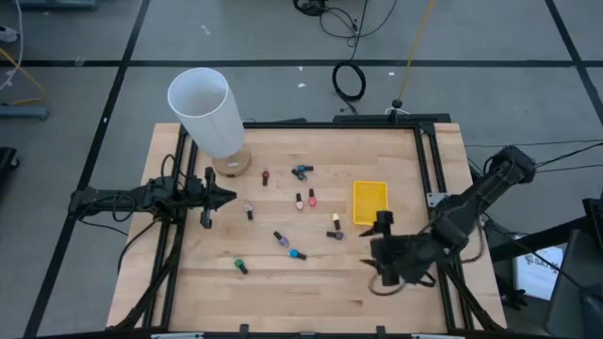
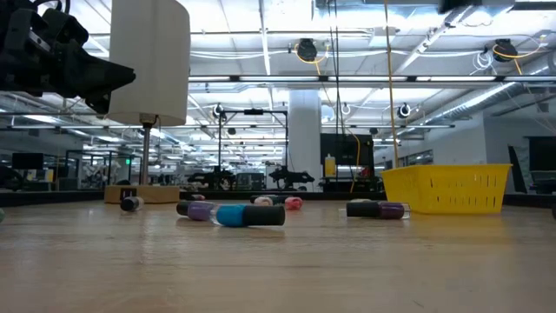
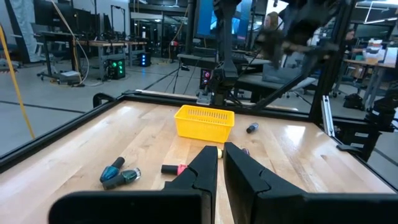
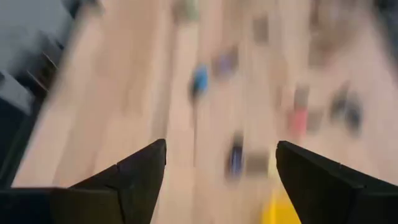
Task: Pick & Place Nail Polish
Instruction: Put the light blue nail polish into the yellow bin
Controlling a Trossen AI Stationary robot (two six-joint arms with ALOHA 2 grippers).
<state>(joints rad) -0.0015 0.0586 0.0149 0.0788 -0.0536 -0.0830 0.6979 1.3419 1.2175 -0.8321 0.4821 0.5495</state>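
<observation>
Seen from above, the nail polish bottles (image 1: 300, 201) lie scattered across the middle of the wooden tabletop (image 1: 188, 273), none of them in the yellow bin (image 1: 370, 201), which sits right of centre. A dark red bottle (image 1: 266, 176) and a teal pair (image 1: 301, 171) lie toward the upper middle, a red one and a pink one (image 1: 311, 198) just left of the bin, a yellow one (image 1: 335, 219) and a dark one near the bin's lower left corner, a purple one (image 1: 280, 238) and a blue one (image 1: 298, 253) below centre, and a green one (image 1: 240, 266) at the lower left of the group. The left tool (image 1: 226, 197) hangs at the left of the frame, pointing right toward the scatter; in its wrist view its fingers (image 3: 202, 171) stand nearly together with only a thin gap and nothing between them. The right tool (image 1: 382, 226) is at the lower right, just below the bin; its wrist view shows the fingers (image 4: 146, 168) spread wide and released, holding nothing, with blurred bottles on the wood beyond. A large white cylinder (image 1: 207, 111) stands at the upper left of the tabletop. In the low view a blue bottle (image 2: 248, 215) lies on its side in the centre, a purple one (image 2: 200, 209) just left of it, and the bin (image 2: 447, 189) at the right.
</observation>
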